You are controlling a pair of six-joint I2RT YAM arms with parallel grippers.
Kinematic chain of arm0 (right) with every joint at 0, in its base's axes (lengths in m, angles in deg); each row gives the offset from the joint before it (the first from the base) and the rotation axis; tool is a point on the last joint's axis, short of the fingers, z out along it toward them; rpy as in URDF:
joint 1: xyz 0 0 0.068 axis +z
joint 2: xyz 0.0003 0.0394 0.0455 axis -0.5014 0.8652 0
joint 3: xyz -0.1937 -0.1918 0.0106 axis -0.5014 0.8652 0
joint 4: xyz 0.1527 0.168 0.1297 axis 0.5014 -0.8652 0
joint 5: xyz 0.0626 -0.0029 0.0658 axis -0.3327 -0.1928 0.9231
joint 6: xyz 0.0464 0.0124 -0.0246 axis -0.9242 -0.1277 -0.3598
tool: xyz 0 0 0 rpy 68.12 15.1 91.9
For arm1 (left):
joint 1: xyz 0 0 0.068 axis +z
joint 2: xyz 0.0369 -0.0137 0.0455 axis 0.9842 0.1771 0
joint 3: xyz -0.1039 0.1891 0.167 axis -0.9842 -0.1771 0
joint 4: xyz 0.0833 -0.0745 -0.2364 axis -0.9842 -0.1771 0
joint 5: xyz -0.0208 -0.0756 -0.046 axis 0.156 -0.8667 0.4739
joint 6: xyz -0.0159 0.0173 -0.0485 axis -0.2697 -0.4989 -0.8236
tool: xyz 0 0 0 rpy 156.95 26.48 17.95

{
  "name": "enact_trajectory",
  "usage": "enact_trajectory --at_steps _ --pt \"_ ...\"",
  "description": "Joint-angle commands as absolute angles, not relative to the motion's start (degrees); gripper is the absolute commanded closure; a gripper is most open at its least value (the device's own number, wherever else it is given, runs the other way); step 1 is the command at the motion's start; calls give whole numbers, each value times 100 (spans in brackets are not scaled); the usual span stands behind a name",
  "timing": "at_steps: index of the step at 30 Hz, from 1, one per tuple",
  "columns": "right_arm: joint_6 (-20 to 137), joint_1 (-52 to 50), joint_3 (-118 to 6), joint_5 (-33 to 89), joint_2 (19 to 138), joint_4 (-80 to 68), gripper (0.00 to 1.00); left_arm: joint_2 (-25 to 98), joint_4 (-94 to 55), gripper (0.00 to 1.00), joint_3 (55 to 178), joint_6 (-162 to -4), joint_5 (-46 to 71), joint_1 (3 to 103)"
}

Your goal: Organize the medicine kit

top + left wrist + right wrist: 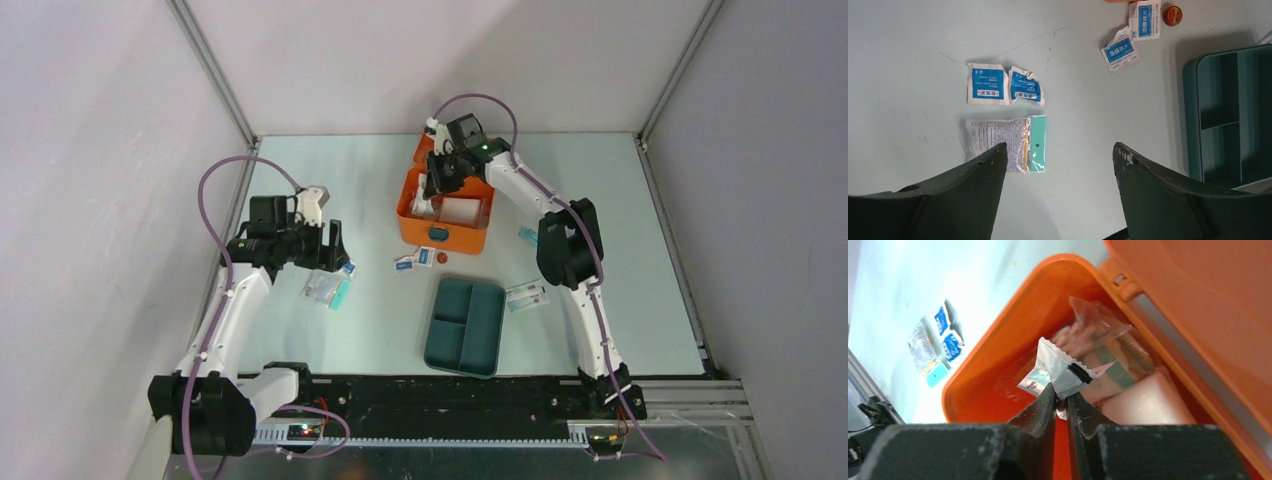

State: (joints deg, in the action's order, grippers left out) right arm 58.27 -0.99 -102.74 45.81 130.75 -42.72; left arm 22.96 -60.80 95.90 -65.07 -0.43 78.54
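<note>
The bright orange rectangular plastic medicine kit (444, 212) stands lid-up at the middle of the pale bench (620, 250), toward twelve o'clock in the overhead view. Several soft packets and a pale pad already lie inside it, so part of the sorting looks done.

The right gripper (1062, 399) hangs over the open box, its jaws nearly closed and pinching a small white crinkled sachet with a black band (1062, 371) just above the contents; my reading is that this packet is about to go in.

The left gripper (1060, 152) hovers at about nine o'clock with its jaws spread wide and holding nothing. Directly below it lies a clear printed bag with a mint-green header (1007, 143), and just beyond that a pair of blue-and-white square wipe packets (1004, 85).

More remains loose: two further blue-and-white packets (1132, 36) and a small red round cap (1172, 15) lie in front of the kit, and a clear packet (526, 297) rests beside the flat dark teal compartment tray (465, 326) at six o'clock. The tray's compartments look empty. Judged so, the job is perhaps midway.
</note>
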Motion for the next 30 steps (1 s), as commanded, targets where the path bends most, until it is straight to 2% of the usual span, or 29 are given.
enact_trajectory --at_steps 1,15,20,25,30 --pt "5526 41 -10651 4842 13211 -4189 84 2292 -6058 18 9584 -6455 3 7848" --pt "5682 164 -10614 4705 13157 -4283 84 2252 -6057 18 9566 -6446 -6 7848" --pt "7318 145 -10414 4371 12429 -4616 83 2256 -6058 18 9550 -6413 -49 7852" --pt "9641 175 -9612 3995 11737 -5123 81 2331 -6058 18 9554 -6393 -166 7847" --pt "11178 350 -8961 3421 11466 -5845 79 2363 -6051 18 9537 -6389 -256 7848"
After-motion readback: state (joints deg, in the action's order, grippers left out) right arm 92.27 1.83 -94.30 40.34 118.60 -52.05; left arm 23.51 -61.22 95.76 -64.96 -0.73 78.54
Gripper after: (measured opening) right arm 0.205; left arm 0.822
